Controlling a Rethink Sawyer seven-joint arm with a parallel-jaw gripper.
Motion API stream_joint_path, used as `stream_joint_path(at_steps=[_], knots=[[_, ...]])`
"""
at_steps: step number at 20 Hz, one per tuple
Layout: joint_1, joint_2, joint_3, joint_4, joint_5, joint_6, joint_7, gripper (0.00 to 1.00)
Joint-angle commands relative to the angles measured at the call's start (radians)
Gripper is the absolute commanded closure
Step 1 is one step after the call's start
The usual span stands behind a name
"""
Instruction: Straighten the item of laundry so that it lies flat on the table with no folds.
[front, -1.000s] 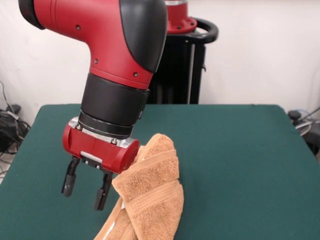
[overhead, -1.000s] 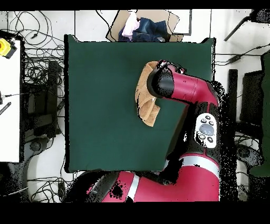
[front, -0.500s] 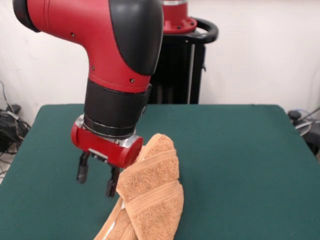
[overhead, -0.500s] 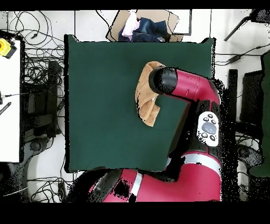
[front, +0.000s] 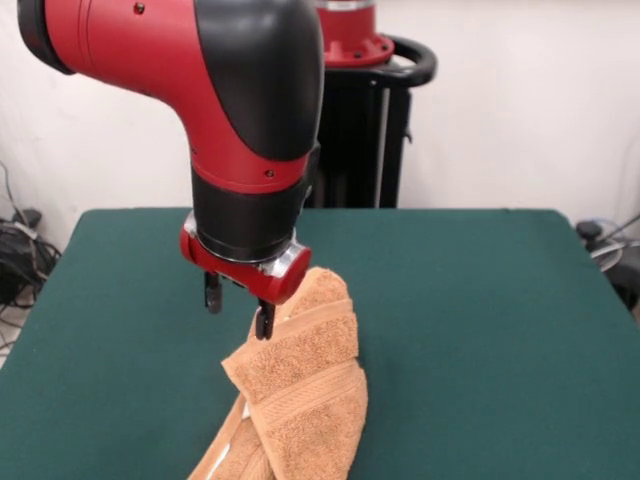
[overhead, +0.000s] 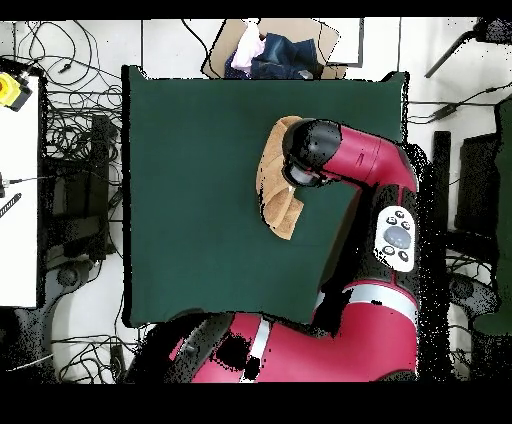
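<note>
The orange-tan towel (front: 300, 385) lies crumpled and folded in a narrow heap on the dark green table (front: 480, 320), at the near edge in the front view. In the overhead view the towel (overhead: 271, 185) lies right of the table's (overhead: 190, 200) middle, partly under the arm. My gripper (front: 238, 308) is open and empty. It hangs just behind the towel's upper fold, with one fingertip (front: 262, 323) close to the cloth. The arm's wrist (overhead: 310, 150) hides the gripper in the overhead view.
The robot's black pedestal (front: 370, 130) stands behind the table's far edge. In the overhead view a cardboard box of clothes (overhead: 270, 50) lies beyond the table's top edge, and cables and a white bench (overhead: 20, 190) are at the left.
The gripper has dropped slightly and moved back toward the pedestal and to the right in the front view, staying open. The towel has not moved.
</note>
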Motion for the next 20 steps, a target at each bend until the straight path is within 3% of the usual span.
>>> stream_joint_path(at_steps=[1, 7, 14, 20], knots=[[-0.013, 0.016, 0.133, 0.013, 0.045, 0.008, 0.049, 0.00], [-0.028, 0.029, 0.147, 0.011, 0.036, -0.041, 0.021, 0.00], [-0.046, 0.080, 0.192, 0.001, -0.013, -0.228, -0.021, 0.00], [-0.062, 0.118, 0.224, -0.047, -0.025, -0.238, -0.057, 0.00]])
